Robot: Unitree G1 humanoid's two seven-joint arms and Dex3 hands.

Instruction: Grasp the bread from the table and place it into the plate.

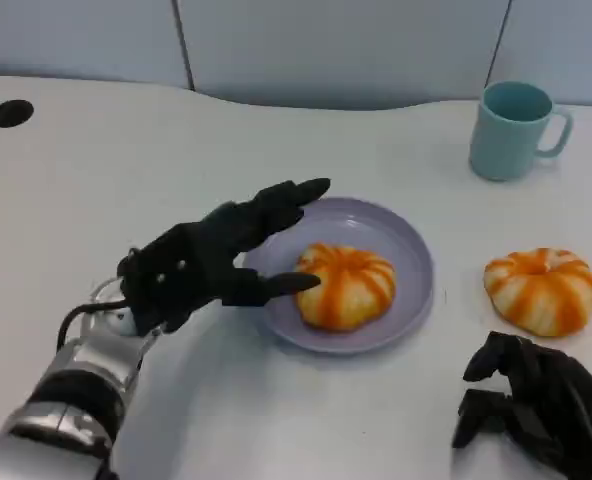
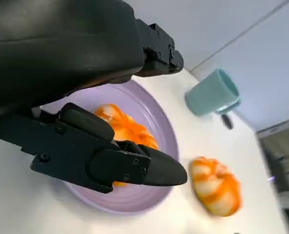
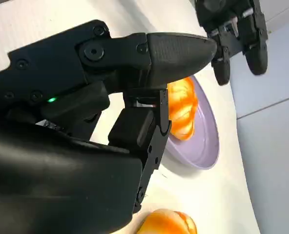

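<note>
Bread (image 1: 345, 285) lies in the purple plate (image 1: 410, 243); the left robot hand (image 1: 208, 262) hovers beside it, fingers apart, empty. Right robot hand (image 1: 536, 400) rests curled, empty, near a second bread (image 1: 541, 288) on the counter (image 1: 106, 170).

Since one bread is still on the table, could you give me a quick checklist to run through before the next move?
1. First bread lies in the plate: ok.
2. Second bread on the table, unobstructed: ok.
3. Left hand empty, fingers apart: ok.
4. Right hand empty, beside the second bread: ok.
5. Room left in the plate for another bread: cannot tell.
6. Mug away from the path: ok.
</note>
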